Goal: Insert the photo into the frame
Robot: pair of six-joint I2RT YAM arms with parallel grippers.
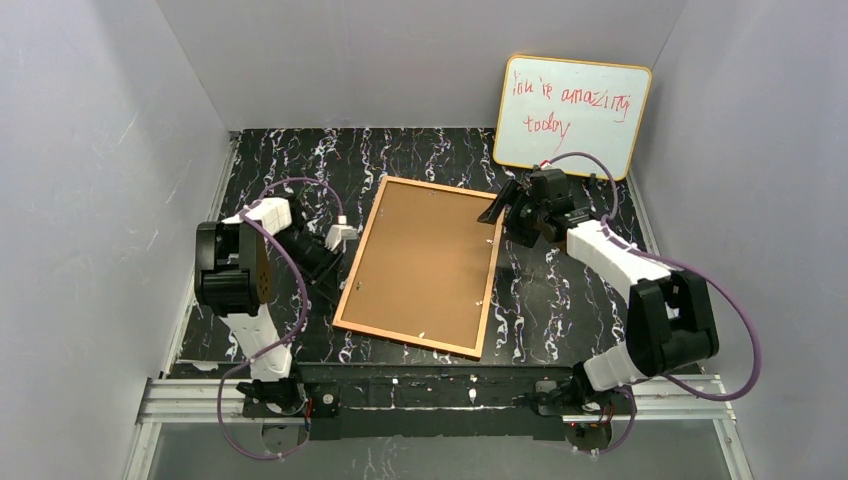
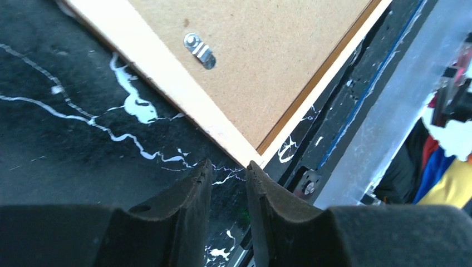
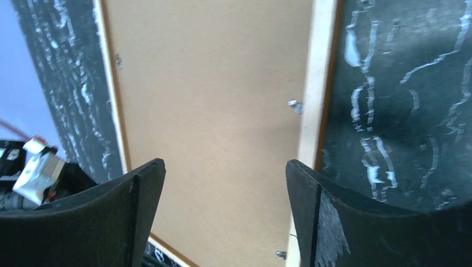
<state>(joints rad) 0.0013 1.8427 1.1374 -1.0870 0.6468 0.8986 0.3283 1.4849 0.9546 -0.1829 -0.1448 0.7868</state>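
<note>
The frame (image 1: 425, 265) lies back up in the middle of the table, its plain brown board (image 3: 211, 94) facing me. The photo is out of view. My left gripper (image 1: 330, 280) is low beside the frame's left edge. In the left wrist view its fingers (image 2: 229, 165) stand a narrow gap apart with only table between them, just short of a frame corner (image 2: 250, 153). A metal clip (image 2: 200, 50) sits on the board near that edge. My right gripper (image 1: 497, 208) hovers over the frame's far right corner, jaws wide (image 3: 225, 164) and empty.
A yellow-edged whiteboard (image 1: 572, 115) with red handwriting leans against the back wall at the right. The tabletop (image 1: 300, 160) is black with white veins. An aluminium rail (image 1: 440, 395) runs along the near edge. Grey walls close in both sides.
</note>
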